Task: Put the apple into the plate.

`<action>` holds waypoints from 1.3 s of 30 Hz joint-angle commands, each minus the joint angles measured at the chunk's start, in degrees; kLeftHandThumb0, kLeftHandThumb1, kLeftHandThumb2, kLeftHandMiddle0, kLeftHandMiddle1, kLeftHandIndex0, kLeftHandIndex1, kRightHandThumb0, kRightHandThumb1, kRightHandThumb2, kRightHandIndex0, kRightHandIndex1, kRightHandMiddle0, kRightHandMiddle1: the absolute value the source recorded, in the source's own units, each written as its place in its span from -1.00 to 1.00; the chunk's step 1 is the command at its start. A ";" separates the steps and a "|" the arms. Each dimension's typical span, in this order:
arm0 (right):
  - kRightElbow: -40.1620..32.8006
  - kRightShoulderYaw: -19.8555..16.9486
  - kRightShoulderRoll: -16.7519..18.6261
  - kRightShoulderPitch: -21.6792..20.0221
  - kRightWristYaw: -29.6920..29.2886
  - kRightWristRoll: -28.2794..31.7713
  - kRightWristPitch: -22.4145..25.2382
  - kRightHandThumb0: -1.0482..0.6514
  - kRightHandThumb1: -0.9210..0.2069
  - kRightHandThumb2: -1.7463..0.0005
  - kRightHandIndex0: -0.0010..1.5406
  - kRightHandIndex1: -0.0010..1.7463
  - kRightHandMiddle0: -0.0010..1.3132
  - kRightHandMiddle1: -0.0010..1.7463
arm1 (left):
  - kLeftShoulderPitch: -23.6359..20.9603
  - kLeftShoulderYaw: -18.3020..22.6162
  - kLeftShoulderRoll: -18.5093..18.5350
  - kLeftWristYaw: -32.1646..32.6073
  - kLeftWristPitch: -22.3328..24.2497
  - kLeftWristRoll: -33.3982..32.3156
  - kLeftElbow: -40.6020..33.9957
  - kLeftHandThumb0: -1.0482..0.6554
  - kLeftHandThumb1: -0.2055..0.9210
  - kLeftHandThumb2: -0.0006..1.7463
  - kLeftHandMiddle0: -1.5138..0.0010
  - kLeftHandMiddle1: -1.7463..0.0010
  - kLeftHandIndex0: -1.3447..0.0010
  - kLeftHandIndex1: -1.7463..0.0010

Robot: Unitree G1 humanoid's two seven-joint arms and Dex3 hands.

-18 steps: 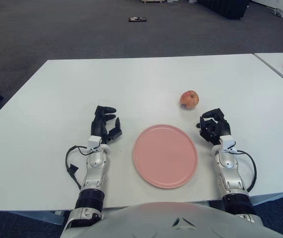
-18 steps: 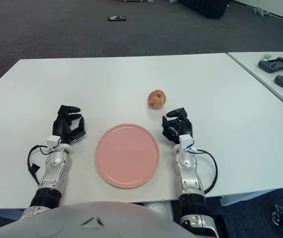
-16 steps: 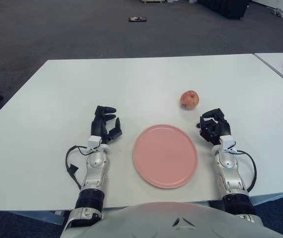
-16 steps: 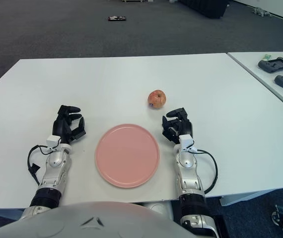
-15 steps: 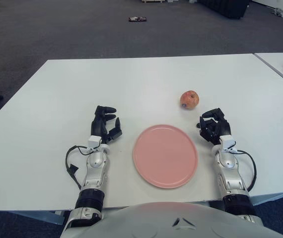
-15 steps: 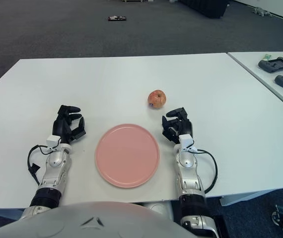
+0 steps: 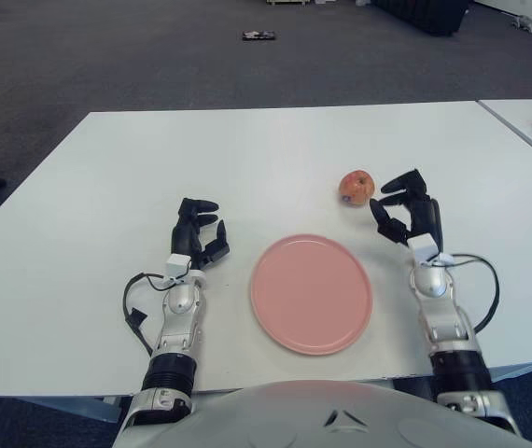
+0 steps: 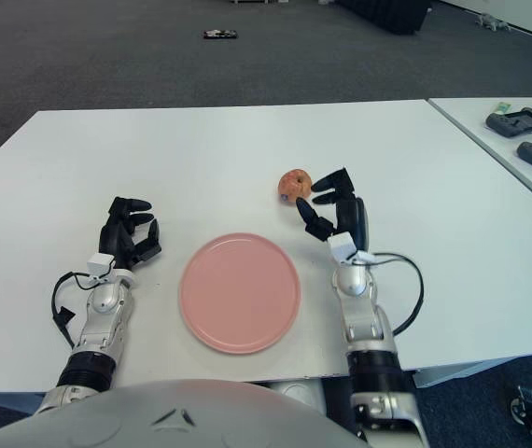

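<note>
The apple (image 7: pixel 357 186) is sitting on the white table (image 7: pixel 247 149), beyond the pink plate's (image 7: pixel 311 293) far right edge. The right hand (image 7: pixel 406 212) is hovering just right of it, fingers (image 8: pixel 327 182) slightly open, holding nothing. The left hand (image 7: pixel 196 233) is showing left of the plate, fingers loosely open.

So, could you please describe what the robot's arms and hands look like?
Both hands, left hand and right hand, have black three-finger shells. A small white block sits at each wrist. The forearms are silver-grey with black collars near the elbow, and a black cable loops beside each forearm.
</note>
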 commanded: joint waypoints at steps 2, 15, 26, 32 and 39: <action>2.35 0.87 -2.33 -4.82 -0.18 -2.26 -0.07 -0.56 -0.79 0.29 -0.97 -0.29 -0.98 -0.16 | 2.30 0.00 0.01 0.00 0.47 0.30 3.85 0.22 0.28 0.23 0.36 -0.91 0.59 -1.00; 4.06 5.17 -7.18 -13.91 3.55 -7.80 3.38 -0.80 -0.53 0.38 -1.00 -0.99 -1.00 -0.98 | 2.45 0.18 -0.34 0.59 0.85 0.28 3.34 0.22 0.30 0.22 0.38 -0.94 0.61 -1.00; 16.05 9.67 -8.87 -23.09 3.41 -9.69 -0.03 -0.98 -0.68 0.62 -1.00 -1.00 -1.00 -1.00 | 2.67 0.37 -0.64 0.93 0.91 0.26 2.74 0.22 0.27 0.27 0.39 -1.00 0.61 -1.00; 28.11 14.09 -9.16 -30.21 0.06 -13.39 -3.57 -1.00 -0.79 0.73 -1.00 -1.00 -1.00 -1.00 | 2.96 0.28 -0.73 0.43 1.04 0.05 2.33 0.22 0.22 0.30 0.37 -1.00 0.59 -1.00; 35.07 17.46 -9.69 -35.32 3.45 -13.91 -4.33 -1.00 -0.81 0.77 -1.00 -1.00 -1.00 -1.00 | 3.07 0.34 -0.51 -0.07 1.08 -0.20 2.51 0.22 0.30 0.23 0.39 -0.95 0.62 -1.00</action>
